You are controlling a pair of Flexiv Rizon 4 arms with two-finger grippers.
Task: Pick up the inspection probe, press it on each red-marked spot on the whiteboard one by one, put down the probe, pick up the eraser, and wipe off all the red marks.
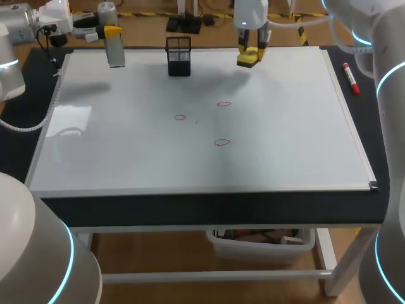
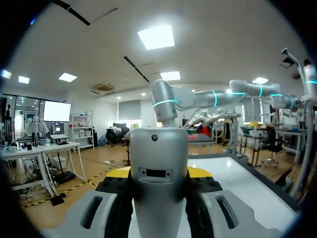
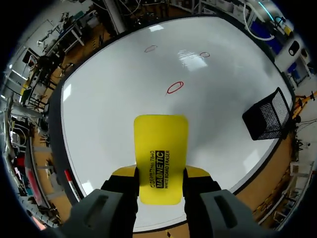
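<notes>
The whiteboard covers most of the table. On its middle lie three red rings: the nearest ring, a second ring beyond it to the left, and a third ring farther back. A red marker lies on the dark strip just off the board's right edge, its length running near to far. Near the far edge a black mesh basket stands upright. To its right the right gripper has both fingers pressed on the sides of the yellow eraser, holding its back end. The eraser's long axis runs about level, pointing out over the board toward the rings. At the far left corner the left gripper is clamped on the silver probe. The probe stands nearly upright between the fingers with its lower end clear above the board.
</notes>
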